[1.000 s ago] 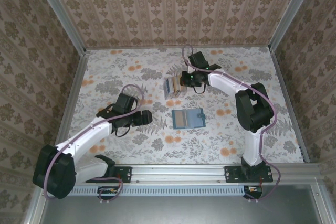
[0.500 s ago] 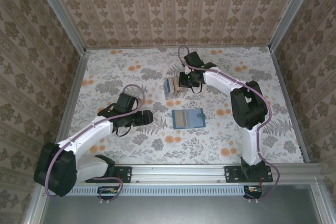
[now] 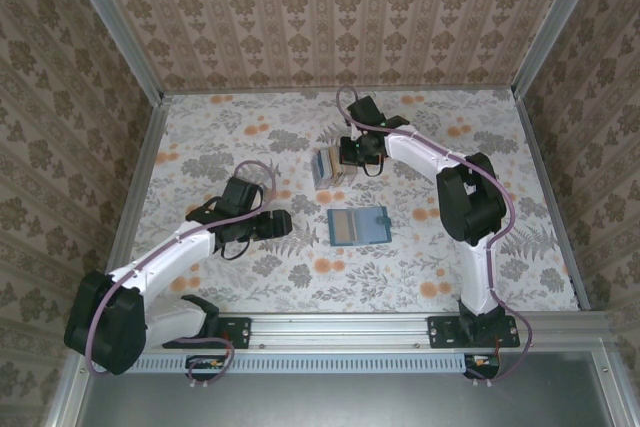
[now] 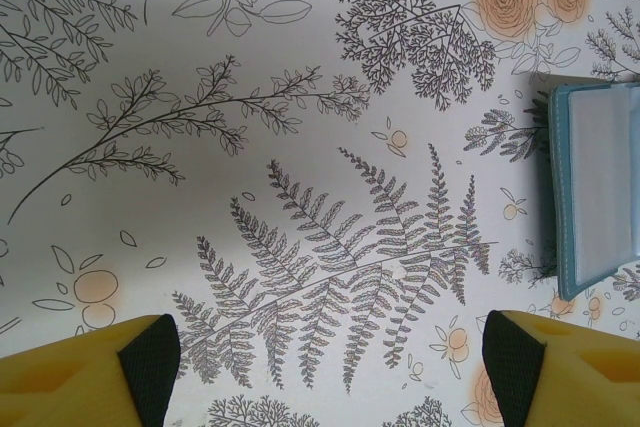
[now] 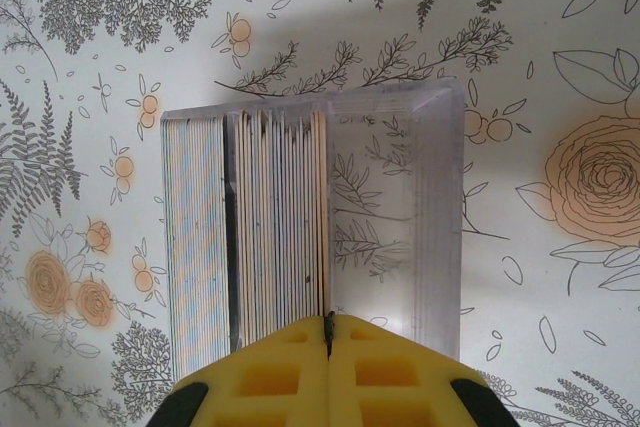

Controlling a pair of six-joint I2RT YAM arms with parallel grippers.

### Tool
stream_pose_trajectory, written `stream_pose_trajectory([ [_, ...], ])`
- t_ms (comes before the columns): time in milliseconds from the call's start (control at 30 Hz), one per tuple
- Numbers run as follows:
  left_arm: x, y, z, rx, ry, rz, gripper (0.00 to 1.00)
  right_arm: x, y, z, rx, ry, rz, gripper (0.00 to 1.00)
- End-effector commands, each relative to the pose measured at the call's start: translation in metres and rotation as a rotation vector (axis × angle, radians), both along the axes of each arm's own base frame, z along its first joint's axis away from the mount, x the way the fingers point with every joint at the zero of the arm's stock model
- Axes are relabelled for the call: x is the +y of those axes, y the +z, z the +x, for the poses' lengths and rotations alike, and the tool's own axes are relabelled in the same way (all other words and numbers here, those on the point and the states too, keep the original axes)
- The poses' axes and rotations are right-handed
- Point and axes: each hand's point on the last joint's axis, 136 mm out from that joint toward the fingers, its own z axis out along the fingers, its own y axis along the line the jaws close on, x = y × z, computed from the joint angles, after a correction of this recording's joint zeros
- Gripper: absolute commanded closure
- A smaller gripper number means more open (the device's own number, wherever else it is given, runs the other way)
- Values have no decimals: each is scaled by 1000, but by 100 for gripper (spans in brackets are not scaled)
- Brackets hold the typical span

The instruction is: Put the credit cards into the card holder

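Two grippers: left gripper (image 4: 330, 362) gapes wide and empty, right gripper (image 5: 328, 332) is pinched shut. I've edged the right one leftward over the far credit cards (image 5: 250, 217); the card holder (image 3: 358, 226) waits nearer.

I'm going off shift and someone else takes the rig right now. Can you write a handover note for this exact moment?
Left pincer: open, empty, over the floral table left of the wallet.
Right pincer: shut at the rim of the small clear plastic box, in line with the stack's last card; I cannot tell whether it pinches one.
Thin plastic cards: standing on edge in that box.
Dark teal folding wallet: lying open mid-table.
Done: nothing that shows.
Left: move the cards into the wallet.
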Motion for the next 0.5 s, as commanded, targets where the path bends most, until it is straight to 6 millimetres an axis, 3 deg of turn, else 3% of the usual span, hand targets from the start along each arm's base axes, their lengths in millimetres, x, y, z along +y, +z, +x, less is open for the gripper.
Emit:
stream_pose_trajectory([
  [0, -1, 11, 3, -26, 10, -29, 17, -10, 9, -5, -23, 5, -79, 100],
  [200, -17, 28, 5, -95, -33, -141, 18, -15, 38, -3, -79, -2, -80, 100],
  [467, -30, 41, 4, -127, -74, -219, 18, -29, 71, -18, -139, -19, -84, 100],
])
